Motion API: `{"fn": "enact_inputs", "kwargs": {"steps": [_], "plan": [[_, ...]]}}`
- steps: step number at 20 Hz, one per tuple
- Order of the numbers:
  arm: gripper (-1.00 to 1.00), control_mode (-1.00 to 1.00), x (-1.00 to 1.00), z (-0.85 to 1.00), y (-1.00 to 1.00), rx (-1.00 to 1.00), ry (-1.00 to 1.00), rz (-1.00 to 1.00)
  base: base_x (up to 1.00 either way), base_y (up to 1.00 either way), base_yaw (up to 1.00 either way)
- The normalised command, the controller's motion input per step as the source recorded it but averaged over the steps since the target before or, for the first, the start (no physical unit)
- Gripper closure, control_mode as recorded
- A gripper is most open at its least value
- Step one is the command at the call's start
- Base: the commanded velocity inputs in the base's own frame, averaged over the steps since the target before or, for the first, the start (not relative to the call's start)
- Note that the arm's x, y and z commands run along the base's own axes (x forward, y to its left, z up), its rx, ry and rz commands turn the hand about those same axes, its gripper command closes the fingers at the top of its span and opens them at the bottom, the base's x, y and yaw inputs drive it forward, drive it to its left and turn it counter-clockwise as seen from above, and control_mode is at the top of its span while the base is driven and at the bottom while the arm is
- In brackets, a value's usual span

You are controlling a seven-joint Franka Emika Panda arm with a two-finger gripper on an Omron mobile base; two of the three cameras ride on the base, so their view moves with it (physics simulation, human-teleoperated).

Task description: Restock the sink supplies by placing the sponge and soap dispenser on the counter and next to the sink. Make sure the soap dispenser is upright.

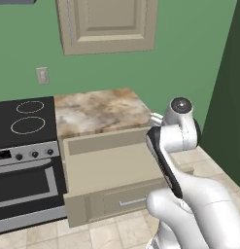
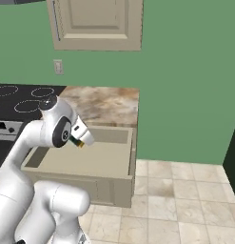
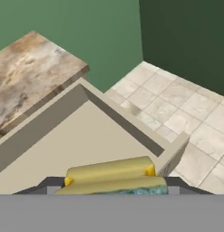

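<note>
Gripper [image 3: 111, 188] first: at the bottom centre of the hand view its two dark fingertips stand partly apart, with the sponge [image 3: 109, 176] lying between them, yellow body and a sliver of green-blue layer at its lower edge. It looks clamped on the sponge across its width, which would explain jaws that are neither wide nor shut.

Working down in size, the counter [image 1: 97, 112] fills the middle of the left base view as a marbled slab, with the black stovetop [image 1: 24, 119] to its left and a cabinet door [image 1: 107, 24] high on the green wall above. Below the slab's front edge an open drawer [image 1: 111, 165] juts toward the camera, tan and bare inside. That the drawer is pulled out suggests the supplies were stored in it, so the arm hangs over it to lift them clear.

In the right base view the sponge shows as a small dark and yellow speck at the arm's tip, left of centre, above the drawer's floor and not resting on it. Sink and soap dispenser I cannot place from these pictures.
</note>
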Motion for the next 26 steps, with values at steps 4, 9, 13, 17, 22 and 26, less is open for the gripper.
{"fn": "enact_inputs", "kwargs": {"steps": [4, 9, 13, 17, 22, 26], "plan": [[1.00, -1.00, 0.00, 0.00, 0.00, 0.00, 0.05, -0.06, 0.00, 0.00, 0.00], [1.00, 1.00, 0.00, 0.00, 0.00, 0.00, 0.00, 0.00, -0.07, 0.01, 0.00], [1.00, 1.00, 0.00, 0.00, 0.00, 0.00, 0.00, 0.00, -0.69, 0.57, 0.17], [1.00, 1.00, 0.00, 0.00, 0.00, 0.00, 0.00, 0.00, -0.60, 0.98, 0.49], [1.00, 1.00, 0.00, 0.00, 0.00, 0.00, 0.00, 0.00, -0.31, 1.00, 0.69], [1.00, 1.00, 0.00, 0.00, 0.00, 0.00, 0.00, 0.00, -0.13, 1.00, 0.69]]}}
